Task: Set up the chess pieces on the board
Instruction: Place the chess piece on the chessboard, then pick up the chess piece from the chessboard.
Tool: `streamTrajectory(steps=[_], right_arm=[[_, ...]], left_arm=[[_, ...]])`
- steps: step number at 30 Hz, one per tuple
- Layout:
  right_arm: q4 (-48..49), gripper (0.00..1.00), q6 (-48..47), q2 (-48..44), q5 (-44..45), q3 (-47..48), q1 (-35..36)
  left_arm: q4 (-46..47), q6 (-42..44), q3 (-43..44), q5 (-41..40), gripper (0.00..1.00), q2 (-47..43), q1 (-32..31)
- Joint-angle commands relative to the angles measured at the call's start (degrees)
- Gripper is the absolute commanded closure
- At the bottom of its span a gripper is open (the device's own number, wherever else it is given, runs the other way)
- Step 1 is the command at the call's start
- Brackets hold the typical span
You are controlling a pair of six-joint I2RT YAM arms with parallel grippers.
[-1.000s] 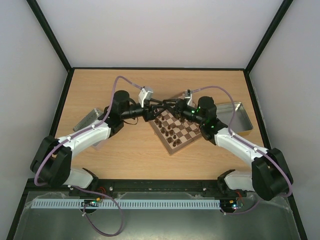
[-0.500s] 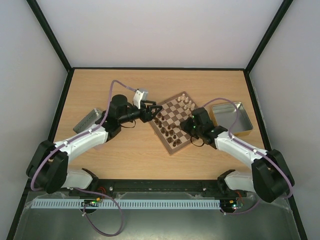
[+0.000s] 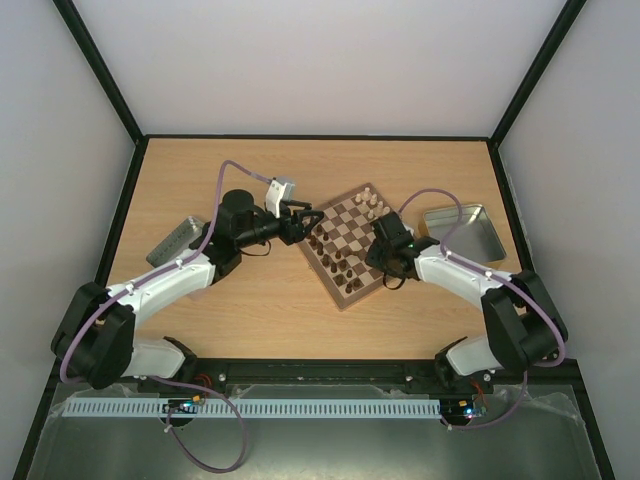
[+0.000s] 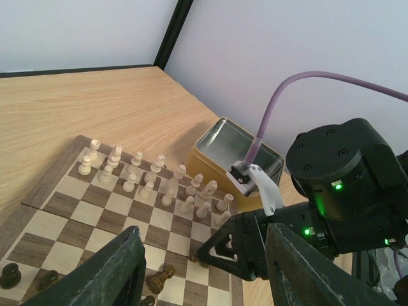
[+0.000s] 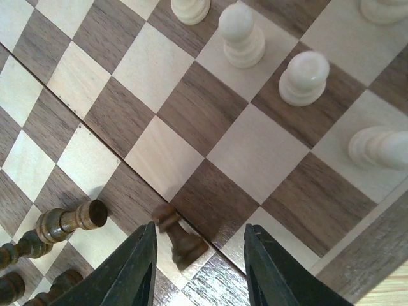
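Pale wooden table inside a white-walled booth. The board sits mid-table, turned corner-on, which I'd say gives each arm a side to reach. Nearest us, the dark pieces crowd the board's near side, ranks not tidy. The right gripper hangs low over the board's right edge, jaws parted either side of a toppled dark piece. It's straddling, not pinching, with no contact I can see. That piece lies on its side by the rim, so it likely needs standing up. The left gripper hovers at the board's left corner, jaws spread, nothing between them, probably keeping clear. Beyond, the cream pieces stand in two rows along the far side. Past them, an open tin sits just off the board.
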Motion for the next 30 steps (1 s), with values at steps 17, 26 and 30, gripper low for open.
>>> streamTrajectory(steps=[17,26,30], right_arm=[[-10.8,0.66,-21.2,6.7,1.6,11.4,0.0],[-13.2,0.72,-26.4,11.8,0.7,15.2,0.0],[-14.6,0.75,-27.6,13.3,1.5,16.2,0.1]], left_arm=[[0.2,0.8,-0.8,-0.3,0.46,-1.1,0.0],[0.1,0.9,-0.8,0.0,0.46,-1.1,0.0],[0.0,1.0,-0.9,0.1,0.46,-1.1,0.0]])
